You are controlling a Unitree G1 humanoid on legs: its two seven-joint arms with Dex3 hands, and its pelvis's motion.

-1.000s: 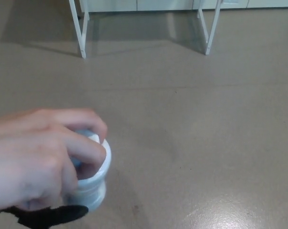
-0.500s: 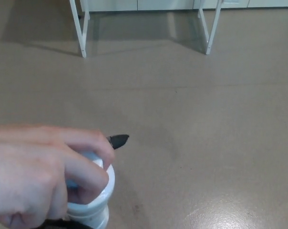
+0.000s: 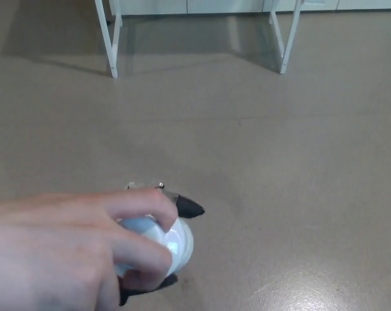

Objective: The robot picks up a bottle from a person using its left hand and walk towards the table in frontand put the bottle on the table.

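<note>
A white bottle [image 3: 174, 241] shows from above at the lower left, its top towards the camera. A person's hand [image 3: 66, 253] comes in from the left edge and grips it from above, covering most of it. Black parts of my left hand [image 3: 189, 208] stick out just right of the bottle and just below it, so the hand sits close around the bottle. The person's hand hides the rest of my left hand. I cannot tell whether my hand presses on the bottle. My right hand does not show.
Two white table legs [image 3: 107, 39] [image 3: 285, 39] stand on the grey-brown floor [image 3: 279, 181] at the top of the view, with white cabinet fronts behind them.
The person's hand and the bottle have shifted right and tipped more towards the camera. More of my black left hand has come up around the bottle, on its right and lower sides.
</note>
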